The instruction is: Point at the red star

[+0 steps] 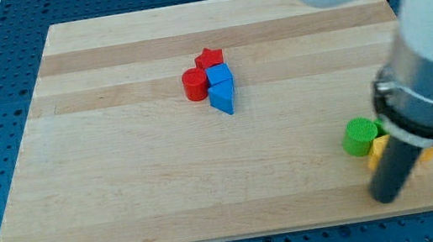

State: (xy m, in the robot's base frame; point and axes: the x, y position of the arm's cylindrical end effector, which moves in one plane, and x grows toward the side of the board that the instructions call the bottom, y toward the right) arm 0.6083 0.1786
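The red star (209,57) sits a little above the middle of the frame, at the top of a tight cluster on the wooden counter (121,168). Touching it just below is a blue cube (219,75); a red cylinder (194,84) lies to its lower left, and a blue triangular block (222,96) hangs under the cube. My tip (386,196) is far off in the lower right of the frame, well apart from the star.

There are no jaws on this arm, only the dark rod, so nothing is clenched or released.

To do the step well, I judge the tip should travel up and left across the bare wood and stop just beside the star without nudging it. Coming in from the star's upper or right side looks safest, since the cylinder and the two blue blocks crowd its lower sides.

Close to the tip are a green cylinder (361,135) and a yellow block (379,150), whose shape is partly hidden by the arm. They lie just up and left of the tip, just right of the direct line, so the first move should pass them by.
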